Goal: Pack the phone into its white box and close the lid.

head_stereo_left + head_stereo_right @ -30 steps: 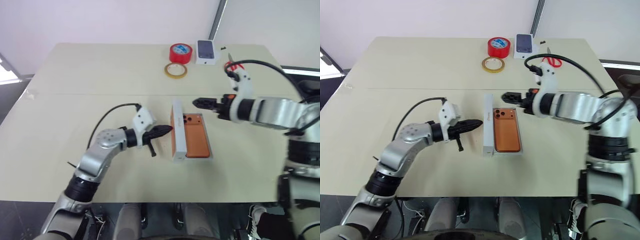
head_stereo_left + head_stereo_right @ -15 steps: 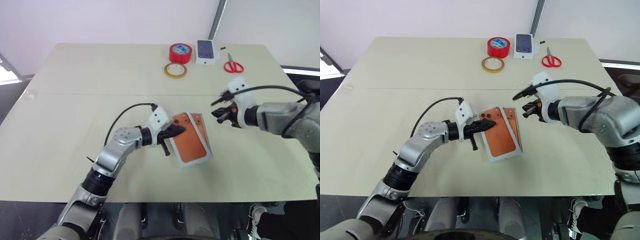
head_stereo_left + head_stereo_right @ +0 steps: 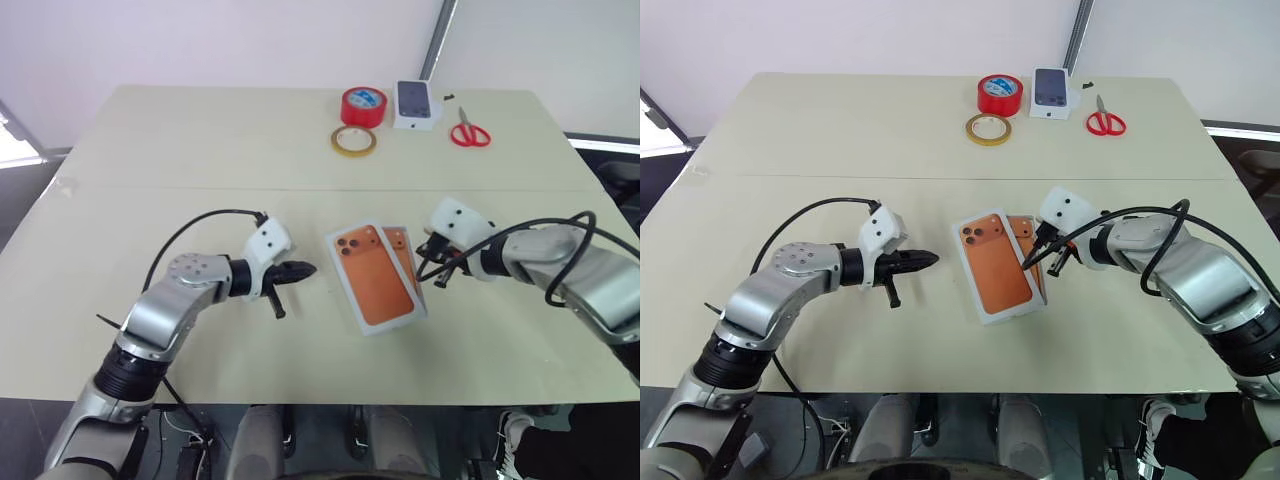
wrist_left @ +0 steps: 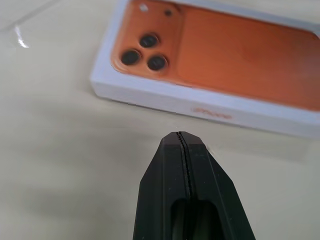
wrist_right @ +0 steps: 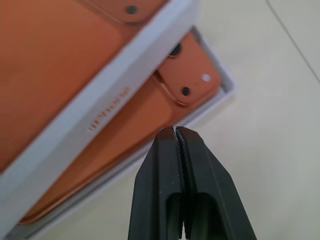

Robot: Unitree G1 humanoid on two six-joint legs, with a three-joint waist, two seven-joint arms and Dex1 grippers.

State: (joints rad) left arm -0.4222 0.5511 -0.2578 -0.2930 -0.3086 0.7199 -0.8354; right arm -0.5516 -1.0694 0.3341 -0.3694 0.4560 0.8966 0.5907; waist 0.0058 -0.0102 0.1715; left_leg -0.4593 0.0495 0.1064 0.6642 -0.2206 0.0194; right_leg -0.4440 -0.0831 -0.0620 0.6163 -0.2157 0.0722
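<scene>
The lid [image 3: 372,278], white with an orange phone picture on top, lies askew over the white box [image 5: 227,82]. It leaves a strip along the box's right side uncovered. In that strip the orange phone [image 3: 403,250] shows inside the box, camera block toward the far end. My left gripper [image 3: 308,268] is shut and empty, a short way left of the lid, pointing at its side [image 4: 225,55]. My right gripper [image 3: 1032,262] is shut and empty, its tips [image 5: 175,131] low over the exposed phone by the lid's right edge.
At the table's far edge stand a red tape roll [image 3: 362,105], a tan tape ring [image 3: 353,141], a small white box with a dark phone picture [image 3: 415,103] and red scissors [image 3: 468,132]. A seam crosses the tabletop behind the box.
The lid, upright beside the box a second ago, now lies tilted over it. My left gripper pushed it over, then drew back left. My right gripper shut, rolled and sank toward the box.
</scene>
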